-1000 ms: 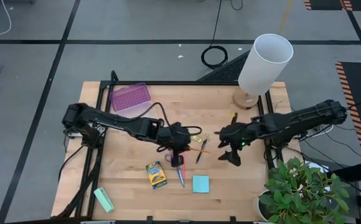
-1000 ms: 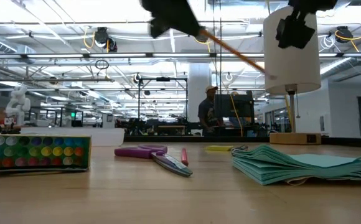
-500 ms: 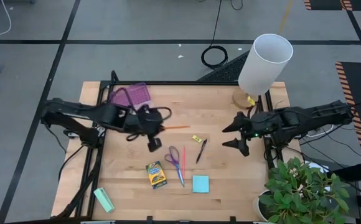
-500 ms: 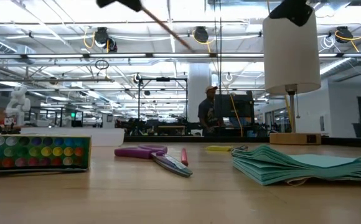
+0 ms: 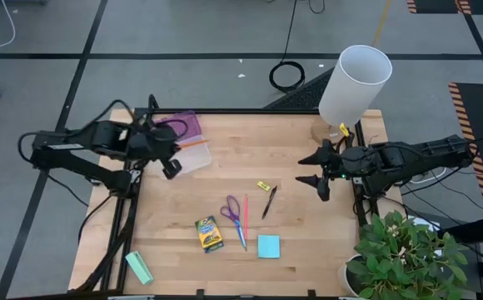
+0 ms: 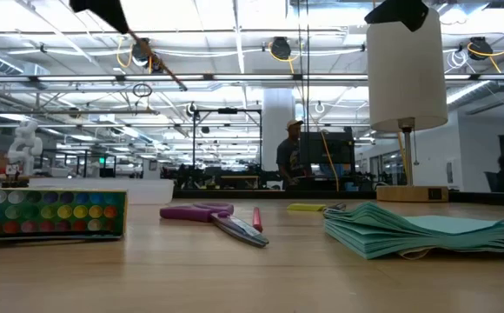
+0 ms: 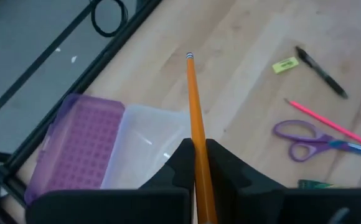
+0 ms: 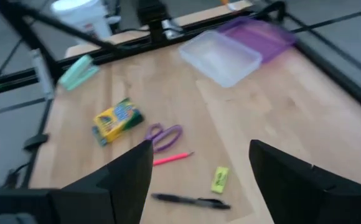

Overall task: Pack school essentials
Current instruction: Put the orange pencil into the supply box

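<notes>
My left gripper (image 5: 171, 163) hovers over the open pencil case at the table's far left, shut on an orange pencil (image 7: 194, 99). The case has a purple half (image 5: 177, 127) and a clear half (image 5: 195, 156). Purple-handled scissors (image 5: 232, 209), a red pen (image 5: 245, 218), a black pen (image 5: 268, 202), a tiny yellow piece (image 5: 263, 185), a crayon box (image 5: 209, 234) and a cyan sticky-note pad (image 5: 268, 246) lie flat on the table. My right gripper (image 5: 317, 170) stands open at the right, holding nothing. My left gripper pinches the orange pencil's shaft (image 7: 199, 157) between its two fingers. The pencil runs along the fingers and sticks out well past their tips, its metal-banded end (image 7: 189, 56) farthest out. In the low view the pencil (image 6: 155, 60) slants downward from the gripper, high above the table.
A white lamp (image 5: 354, 83) stands at the far right corner, and a potted plant (image 5: 404, 254) at the near right. A mint-green block (image 5: 139, 267) lies at the near left corner. Bare wood (image 5: 258, 142) stretches between the case and the lamp.
My left gripper has carried the orange pencil, lifted clear, from above the scissors toward the table's far left, ending over the open case. My right gripper has drawn back a little toward the far right. The items on the table have not moved.
</notes>
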Robot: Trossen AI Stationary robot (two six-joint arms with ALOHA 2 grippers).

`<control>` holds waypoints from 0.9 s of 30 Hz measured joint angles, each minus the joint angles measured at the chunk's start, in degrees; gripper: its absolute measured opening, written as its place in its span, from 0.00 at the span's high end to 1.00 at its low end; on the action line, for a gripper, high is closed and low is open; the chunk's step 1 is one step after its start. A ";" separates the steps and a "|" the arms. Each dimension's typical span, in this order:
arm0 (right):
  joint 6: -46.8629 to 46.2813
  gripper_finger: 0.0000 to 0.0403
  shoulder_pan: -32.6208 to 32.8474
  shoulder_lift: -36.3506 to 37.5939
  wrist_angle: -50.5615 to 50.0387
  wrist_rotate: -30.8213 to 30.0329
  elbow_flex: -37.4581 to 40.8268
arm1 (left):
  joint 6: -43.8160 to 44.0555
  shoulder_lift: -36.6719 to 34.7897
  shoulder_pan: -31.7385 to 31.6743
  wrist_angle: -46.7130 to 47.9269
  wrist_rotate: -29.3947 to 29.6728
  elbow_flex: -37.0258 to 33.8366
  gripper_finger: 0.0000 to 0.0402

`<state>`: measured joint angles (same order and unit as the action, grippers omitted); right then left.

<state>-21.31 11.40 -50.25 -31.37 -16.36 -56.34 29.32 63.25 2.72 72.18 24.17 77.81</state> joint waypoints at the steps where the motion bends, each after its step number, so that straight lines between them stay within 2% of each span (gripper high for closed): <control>1: 0.07 0.37 -0.21 -0.08 0.03 -0.81 0.00 | 0.42 -1.61 -0.32 -0.55 0.04 -1.81 0.95; 8: -0.02 0.42 -2.71 -0.55 0.35 -1.79 0.00 | 3.08 -12.02 -2.97 -6.87 -0.06 -15.66 0.95; 12: -0.87 0.44 -3.76 -0.53 0.41 -1.79 0.00 | 3.54 -15.54 -6.11 -9.53 -0.62 -22.48 0.94; 21: -5.51 0.47 -4.72 -0.53 2.46 -1.79 0.00 | -1.04 -15.98 -16.10 -12.36 -8.33 -32.21 0.96; 27: -8.00 0.47 -4.72 -0.53 4.04 -1.75 0.00 | -5.28 -15.98 -20.89 -16.44 -9.18 -35.29 0.94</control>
<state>-29.30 6.68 -50.78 -27.32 -18.11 -56.34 24.04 47.27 -18.16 55.74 15.00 42.52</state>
